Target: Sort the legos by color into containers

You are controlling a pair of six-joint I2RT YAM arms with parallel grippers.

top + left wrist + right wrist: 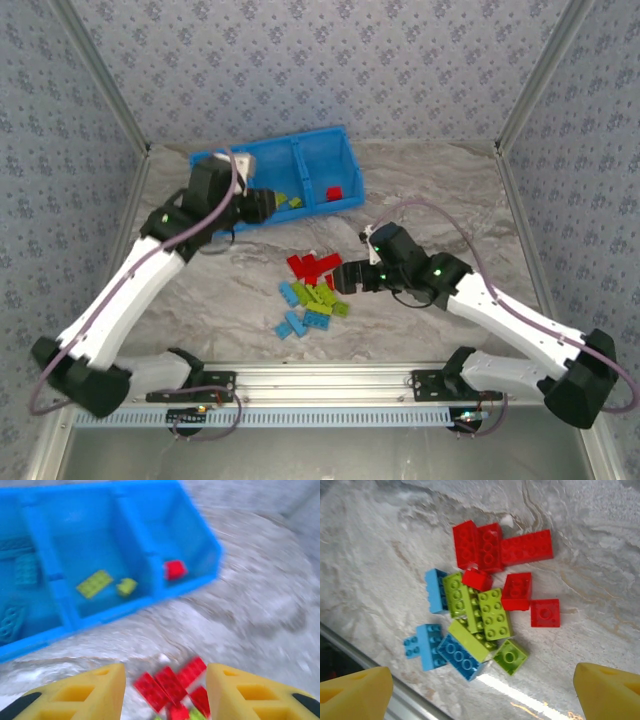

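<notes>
Left arm stretches up from its base on a long diagonal, wrist bent over the near wall of the blue tray (345,150), and the left gripper (263,206) hangs just at the middle compartment's front edge. In its wrist view the left gripper (166,672) has its yellow fingers (80,692) partly open with nothing held, though that picture is blurred. The tray (210,540) lies ahead of it. Two lime green bricks (94,583) are in the middle compartment, one red brick (175,570) is in the right one, and blue bricks (25,570) are in the left. On the other side, the right arm runs low from its base, elbow up, forearm pointing left, and the right gripper (345,280) sits at the edge of the loose pile of legos (315,292) on the marbled table (450,190). From its wrist the right gripper (482,672) is wide apart and empty above the pile. Red legos (490,547) lie at the far side, lime green legos (492,612) bunch in the middle, and light blue legos (427,645) sit towards the table's metal edge, several touching or overlapping.
</notes>
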